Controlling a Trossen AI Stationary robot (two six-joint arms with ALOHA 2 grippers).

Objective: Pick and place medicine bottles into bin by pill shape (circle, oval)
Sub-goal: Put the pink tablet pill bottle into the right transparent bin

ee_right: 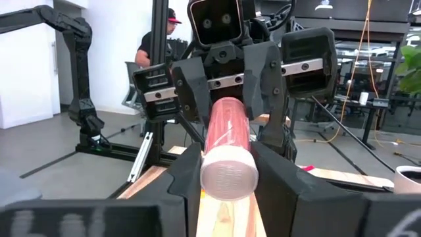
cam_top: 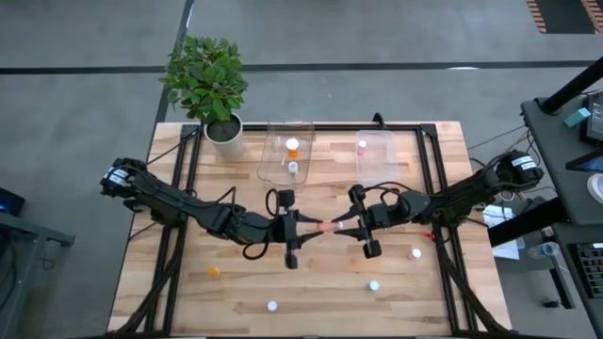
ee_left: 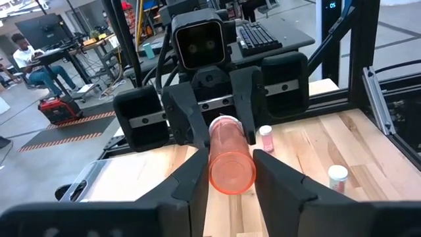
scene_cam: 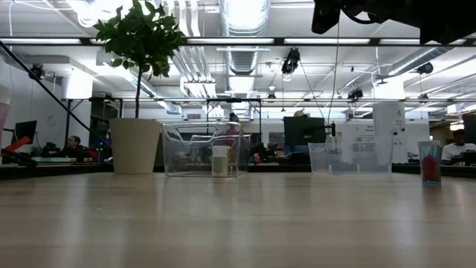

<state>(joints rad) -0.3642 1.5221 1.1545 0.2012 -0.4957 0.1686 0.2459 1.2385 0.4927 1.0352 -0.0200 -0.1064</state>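
Note:
A pinkish see-through medicine bottle (cam_top: 327, 226) with a white cap hangs level over the middle of the table, between my two grippers. My left gripper (cam_top: 303, 227) comes from the table's left and is shut on its bottom end (ee_left: 231, 172). My right gripper (cam_top: 349, 224) comes from the right and is shut on its cap end (ee_right: 228, 174). Loose bottles stand on the table: an orange one (cam_top: 214, 271) and three white-topped ones (cam_top: 272, 305), (cam_top: 374, 285), (cam_top: 415, 252). My left gripper pinches the bottle's bottom end (ee_left: 230, 187) between its two fingers (ee_left: 191, 181). The fingers come level from the table's left and lie along the bottle. The bottle lies level, clear of the table. My right gripper pinches the bottle's white cap end (ee_right: 228, 181) between its two fingers (ee_right: 187, 178). The fingers come level from the table's right and lie along the bottle. The bottle is level, clear of the table, with its far end in the left gripper.
Two clear tubs stand at the far side: the left one (cam_top: 268, 160) holds an orange bottle (cam_top: 292, 145) with a white top and a white one (cam_top: 293, 169); the right one (cam_top: 386, 165) holds a pinkish one (cam_top: 362, 146). A potted plant (cam_top: 224, 132) stands far left.

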